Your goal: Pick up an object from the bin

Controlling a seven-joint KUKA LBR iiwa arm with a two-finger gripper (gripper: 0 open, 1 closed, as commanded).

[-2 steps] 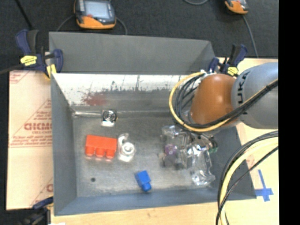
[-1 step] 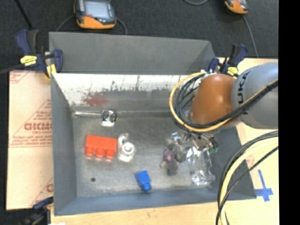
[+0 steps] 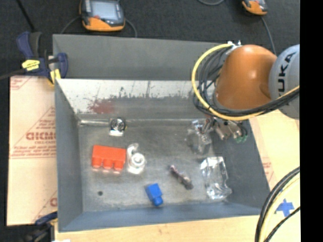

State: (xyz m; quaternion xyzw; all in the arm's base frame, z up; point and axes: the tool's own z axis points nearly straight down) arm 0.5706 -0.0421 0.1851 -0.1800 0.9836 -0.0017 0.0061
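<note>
While hanging low at right-centre, gripper (image 3: 206, 134) state cannot be told | crumpled clear plastic wrapper (image 3: 214, 178) just below in frame | dark brown piece (image 3: 180, 176) near

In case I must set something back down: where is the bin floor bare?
Bare floor: the middle strip between the shiny round cap and the gripper, and the front-left corner below the orange block. Crowded: the front right, with blue piece, dark stick and clear wrapper.
</note>
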